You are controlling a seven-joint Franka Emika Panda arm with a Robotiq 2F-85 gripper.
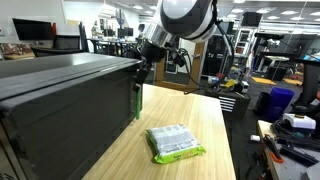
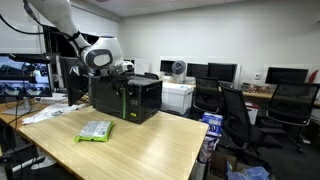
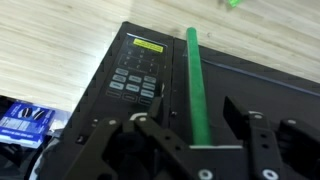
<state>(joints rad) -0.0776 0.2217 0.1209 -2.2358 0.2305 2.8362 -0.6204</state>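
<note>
Near and far exterior views; wrist above microwave [image 3: 140, 70]

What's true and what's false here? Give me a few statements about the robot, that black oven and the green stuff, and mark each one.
1. The black microwave has a green handle beside its keypad. True.
2. The gripper holds the green packet. False: the packet lies on the wooden table, apart from the gripper.
3. In the wrist view, the gripper is open, with the green handle running between its fingers. True.
4. The microwave's door stands wide open. False: it looks shut, flush with the keypad.
5. The green packet sits on top of the microwave. False: it rests on the table in front of it.
</note>
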